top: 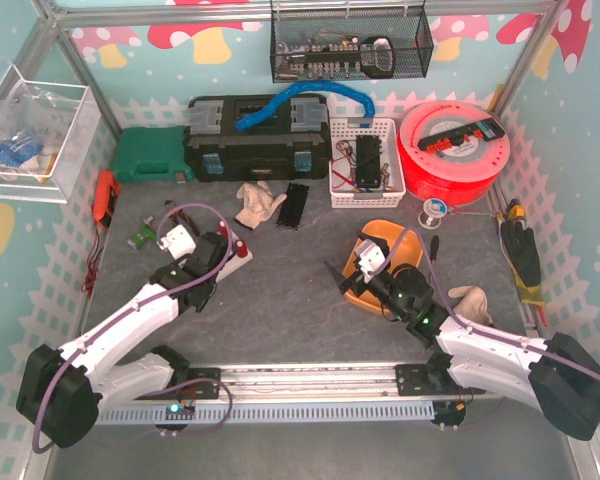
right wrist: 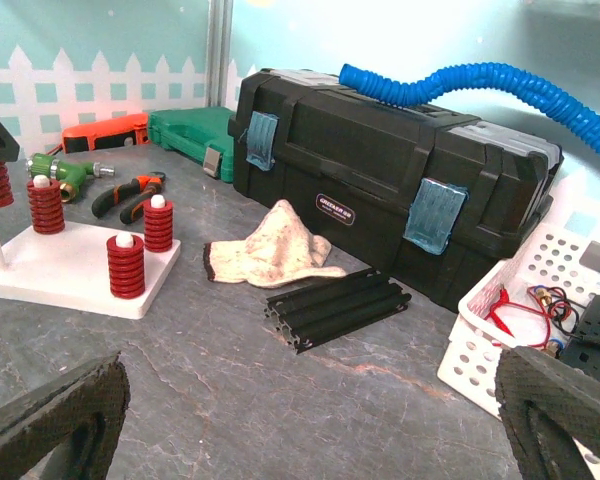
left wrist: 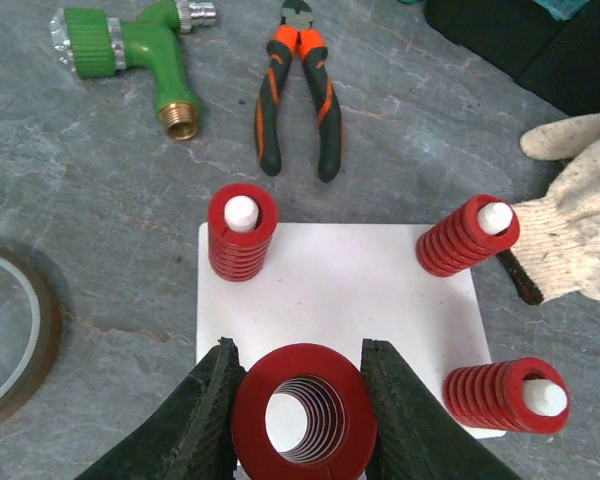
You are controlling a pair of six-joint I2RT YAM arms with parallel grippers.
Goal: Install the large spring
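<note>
The grey, stone-veined table (left wrist: pixel 90 240) lies under everything, matte and faintly cracked. At the back of it stands a black hard-plastic toolbox (right wrist: pixel 380 170), boxy with pale blue latches, and a ribbed blue hose (right wrist: pixel 460 85) curves over its lid.

Below my left gripper (left wrist: pixel 300 380) is the flat white square plate (left wrist: pixel 340 290), smooth, with rounded white pegs rising near its corners. A nubbly cream knit glove (left wrist: pixel 580 230) lies crumpled at the plate's right edge.

My left fingers (left wrist: pixel 215 400), dark and textured, are clamped on either side of the large spring (left wrist: pixel 250 420). It is a glossy red coil seen end-on, a thick ring with stacked turns showing down its bore, at the plate's near left corner. From my right wrist it shows high on a bare white post, clear of the plate.

Three smaller red springs (left wrist: pixel 242 232) already sit on the other pegs, tight flat-wire coils with white peg tips poking out.

My right gripper (right wrist: pixel 310 390) is spread wide, its rough black pads at the frame's two bottom corners, holding nothing.
</note>
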